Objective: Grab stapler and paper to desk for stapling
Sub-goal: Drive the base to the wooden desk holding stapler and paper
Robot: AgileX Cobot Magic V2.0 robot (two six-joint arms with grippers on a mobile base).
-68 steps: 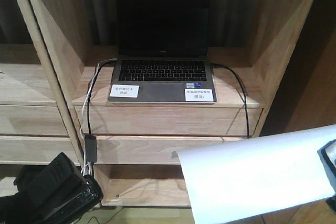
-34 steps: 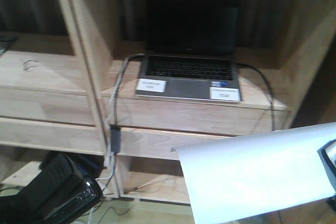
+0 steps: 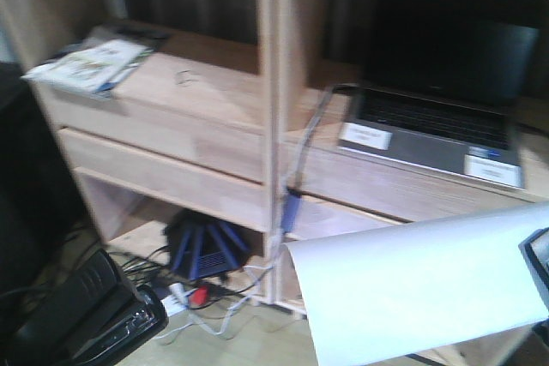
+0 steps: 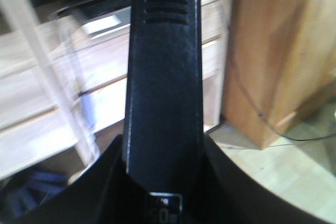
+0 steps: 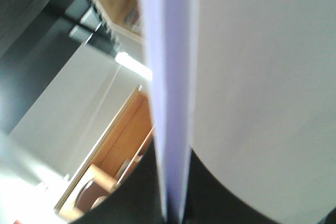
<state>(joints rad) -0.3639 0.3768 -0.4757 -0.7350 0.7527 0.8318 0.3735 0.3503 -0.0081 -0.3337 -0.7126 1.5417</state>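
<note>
Between the fingers of our left pincer [image 4: 163, 192] sits the stapler [image 4: 163, 77], clamped near one end. It is rigid and fairly heavy, so we judge that hold secure. Our right pincer [image 3: 533, 273] grips the paper [image 3: 412, 289] by one edge. Light and floppy, it bows out in front of the shelf unit [image 3: 171, 135], below its laptop [image 3: 433, 130]. Cables [image 3: 292, 207] hang down the shelf unit's post, near the sheet's free corner. We see the desk's wooden side.
</note>
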